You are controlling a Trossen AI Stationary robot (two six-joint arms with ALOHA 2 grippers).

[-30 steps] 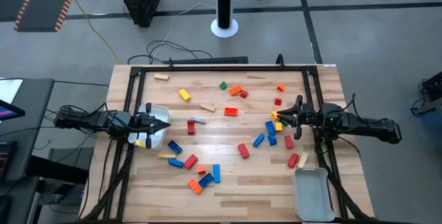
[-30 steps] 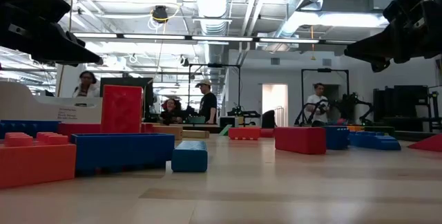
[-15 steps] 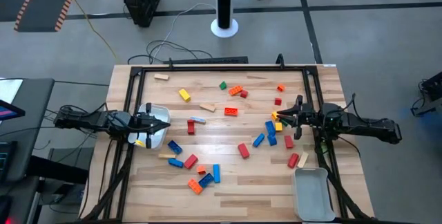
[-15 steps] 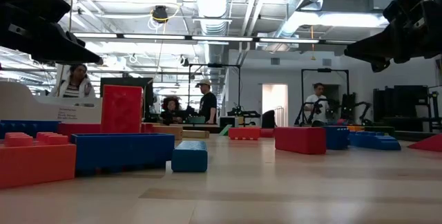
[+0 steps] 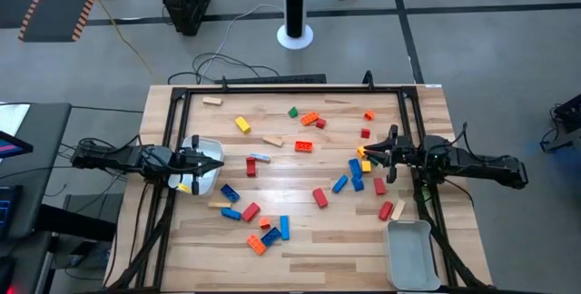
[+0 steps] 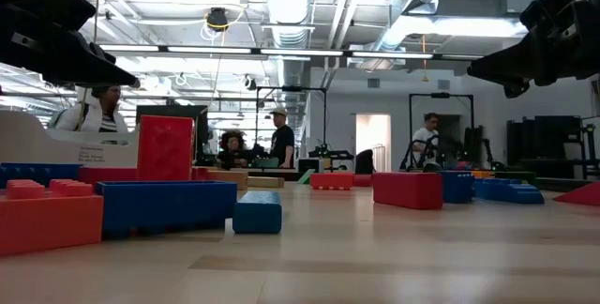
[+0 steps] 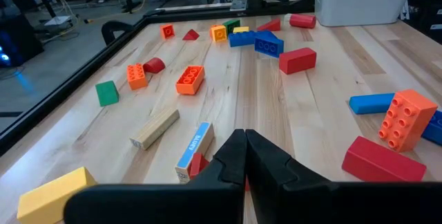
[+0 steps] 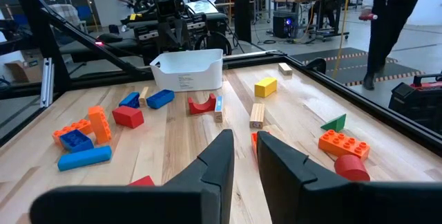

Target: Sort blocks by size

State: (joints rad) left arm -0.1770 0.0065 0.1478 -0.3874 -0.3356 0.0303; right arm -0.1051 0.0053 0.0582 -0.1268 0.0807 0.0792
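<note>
Blocks lie scattered over the wooden table: a yellow one (image 5: 242, 124), a green one (image 5: 293, 112), a red one (image 5: 320, 197), a blue bar (image 5: 339, 183), an orange one (image 5: 257, 244) and a tan bar (image 5: 212, 102), each flat on the wood. My left gripper (image 5: 219, 164) hangs shut and empty above the right side of a white tray (image 5: 203, 185) at the table's left; its fingertips meet in the left wrist view (image 7: 244, 141). My right gripper (image 5: 362, 153) hangs over the right-hand cluster of blocks, its fingers a narrow gap apart (image 8: 243, 148) with nothing between them.
A second white tray (image 5: 408, 253) stands at the near right corner. A black frame (image 5: 290, 83) runs round the table's edges. In the low view, large blue (image 6: 164, 205) and red (image 6: 165, 147) blocks stand close. People stand in the room beyond the table.
</note>
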